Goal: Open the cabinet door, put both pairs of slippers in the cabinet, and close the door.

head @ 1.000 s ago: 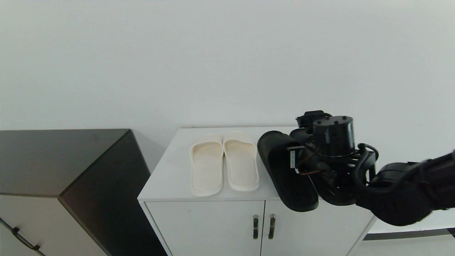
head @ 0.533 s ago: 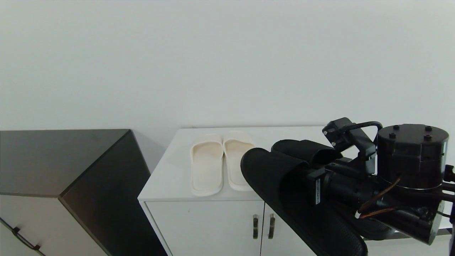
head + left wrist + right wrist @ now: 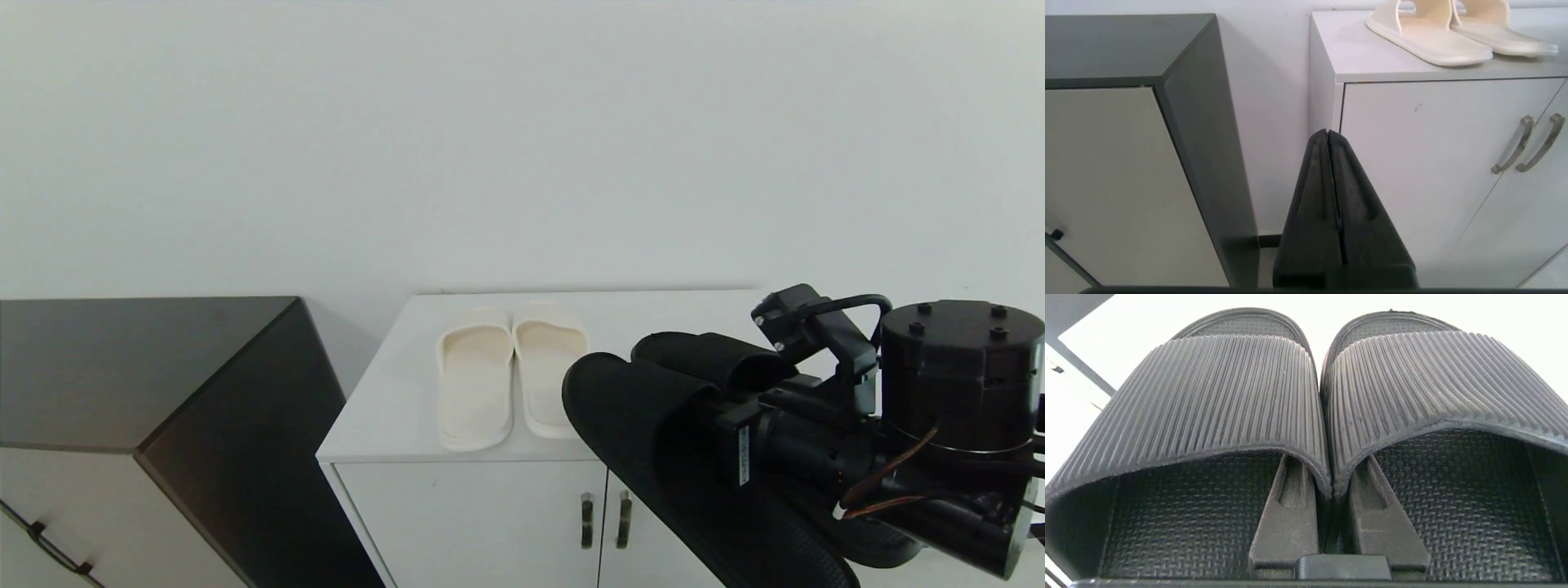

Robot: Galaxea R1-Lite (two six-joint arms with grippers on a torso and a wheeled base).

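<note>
Right wrist view: the right gripper [image 3: 1328, 469] pinches the adjoining ribbed straps of the black slippers [image 3: 1233, 392]; the wedge-shaped left gripper [image 3: 1328, 145] sits closed, empty.

No text, number, brand or sign could be read on inspection. One small white label [image 3: 743, 456] was noted in the head view, fixed to the dark housing of the right gripper [image 3: 1327, 490]. It carried fine dark print in several lines, which was too small to make out.
</note>
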